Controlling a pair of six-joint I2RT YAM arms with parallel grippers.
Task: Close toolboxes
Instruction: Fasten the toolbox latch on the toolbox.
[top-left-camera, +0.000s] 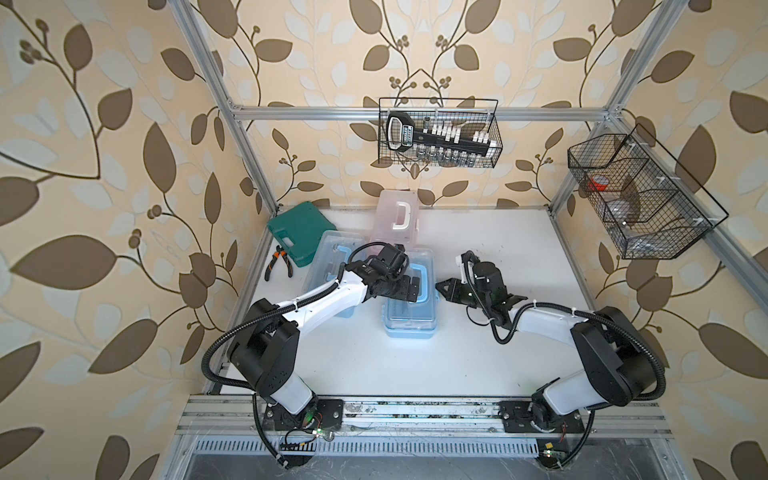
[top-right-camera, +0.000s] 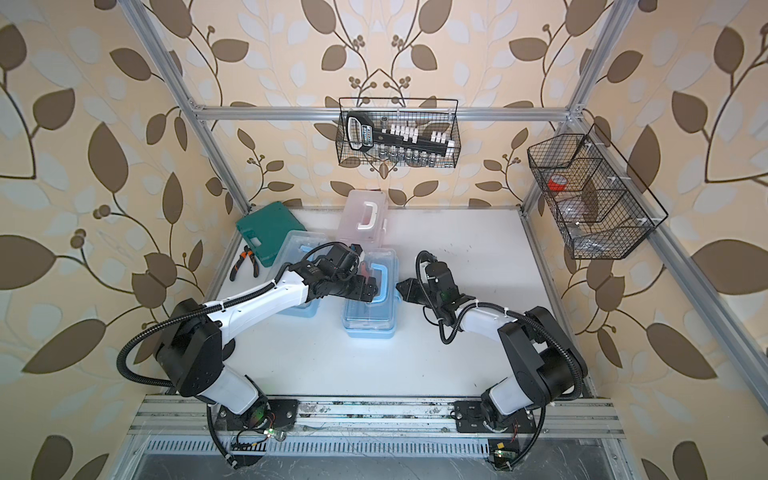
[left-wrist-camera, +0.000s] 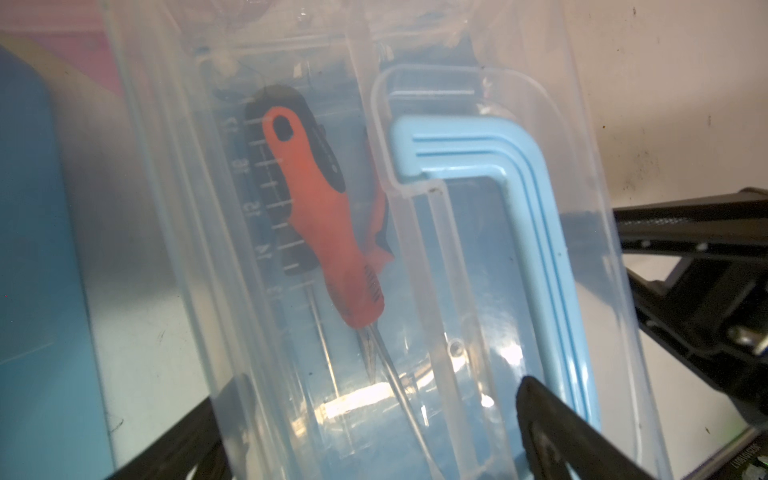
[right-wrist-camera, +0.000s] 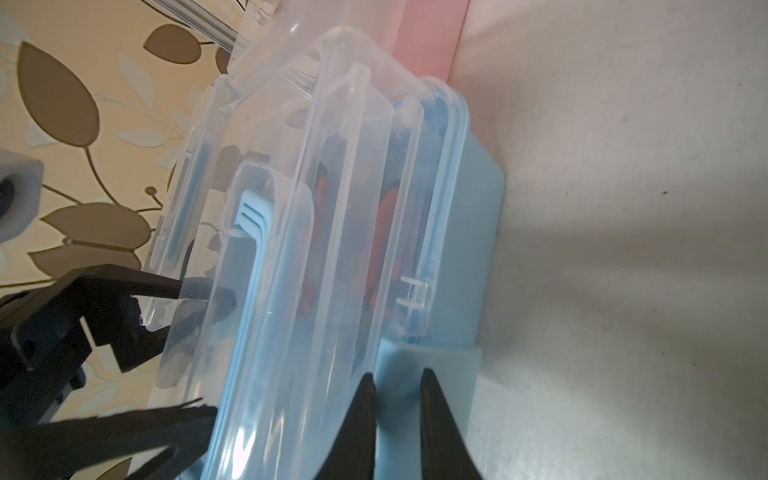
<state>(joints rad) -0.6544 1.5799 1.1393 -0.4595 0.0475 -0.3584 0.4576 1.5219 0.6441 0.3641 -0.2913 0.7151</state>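
— Left tool (left-wrist-camera: 380, 384): splayed wide over clear lid (left-wrist-camera: 478, 257) of middle blue toolbox (top-left-camera: 409, 326) on tabletop (top-left-camera: 478, 357). Why?
— Pinning lid down, probably. Right tool (right-wrist-camera: 397, 376): pinched nearly closed, gripping nothing visible, tips at blue side latch (right-wrist-camera: 436, 361). Likely to press it home.

Moulded ruler numerals (left-wrist-camera: 250, 211) on clear toolbox lid (left-wrist-camera: 582, 145), 16 and 15 legible
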